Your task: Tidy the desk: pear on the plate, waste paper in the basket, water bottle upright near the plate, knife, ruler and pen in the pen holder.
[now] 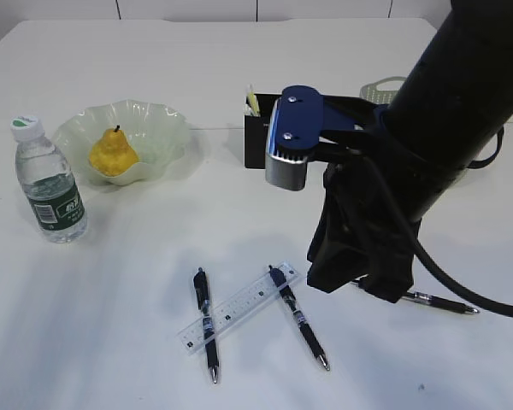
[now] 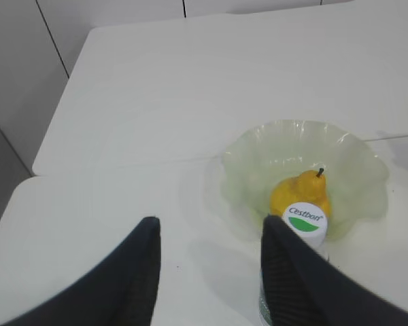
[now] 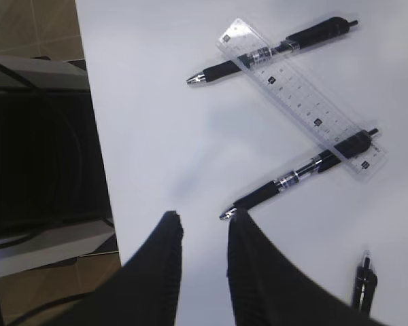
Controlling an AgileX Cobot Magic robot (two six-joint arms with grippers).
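Observation:
The pear point(image 1: 113, 154) lies in the plate point(image 1: 158, 128), and the water bottle point(image 1: 50, 184) stands upright to its left. A clear ruler point(image 1: 239, 307) crosses two black pens point(image 1: 205, 325) point(image 1: 297, 316); a third pen point(image 1: 436, 301) lies to the right. The pen holder point(image 1: 255, 141) stands behind my right arm. My right gripper point(image 3: 202, 221) hangs open by a narrow gap with nothing in it, one fingertip beside a pen's point(image 3: 285, 180) tip. My left gripper point(image 2: 211, 231) is open and empty beside the bottle cap point(image 2: 306, 221). Knife and waste paper are out of view.
My right arm fills the right half of the exterior view and hides most of the basket point(image 1: 380, 87) behind it. A pale yellow-tipped item point(image 1: 253, 101) sticks out of the pen holder. The desk's edge point(image 3: 102, 170) runs close to my right gripper.

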